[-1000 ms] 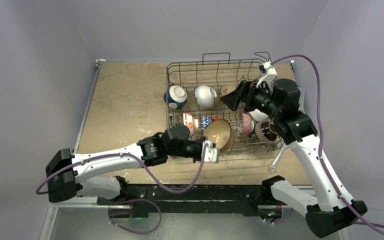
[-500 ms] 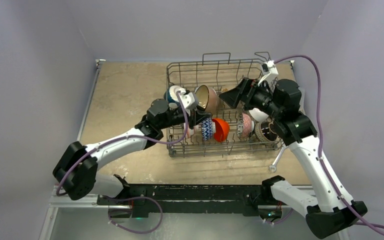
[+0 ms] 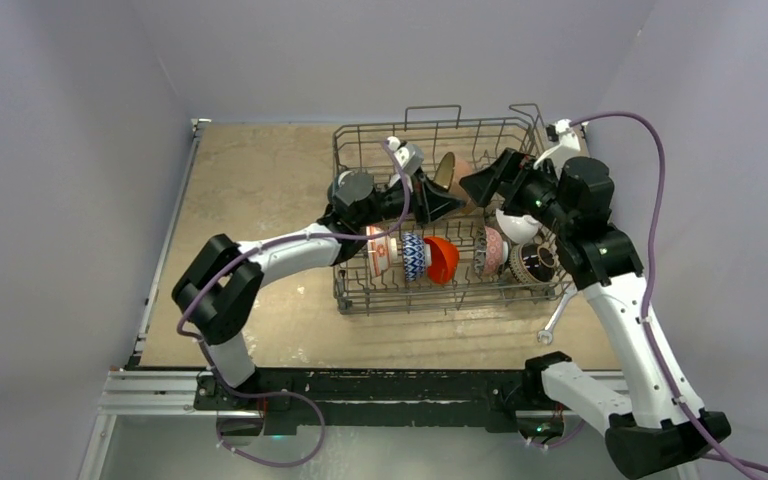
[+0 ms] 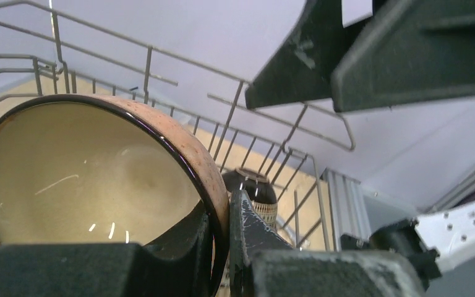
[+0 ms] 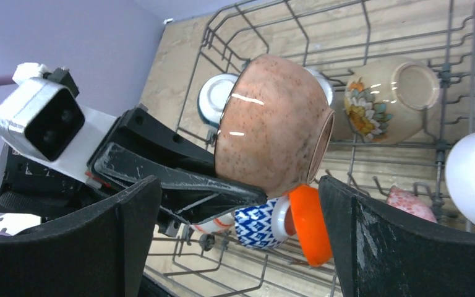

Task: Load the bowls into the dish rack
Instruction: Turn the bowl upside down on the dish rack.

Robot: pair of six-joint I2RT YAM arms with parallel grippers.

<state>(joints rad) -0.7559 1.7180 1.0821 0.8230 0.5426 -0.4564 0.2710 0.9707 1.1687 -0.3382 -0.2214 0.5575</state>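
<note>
The dish rack stands on the right half of the table. My left gripper is over its rear part, shut on the rim of a brown bowl with a cream inside. The rim is pinched between the fingers, and the bowl hangs tilted on its side. My right gripper hangs open just right of it, its fingers apart from the bowl. In the rack stand an orange bowl, a blue-patterned bowl, a red-patterned bowl and a white bowl.
A floral cream bowl and a teal bowl lie at the rack's back. A dark patterned bowl sits at its right. A small metal tool lies by the rack's front right corner. Bare table lies to the left.
My left arm has carried the brown bowl from the rack's front edge up and over to its rear, beside the right gripper. The right gripper has shifted slightly right and stayed open.
</note>
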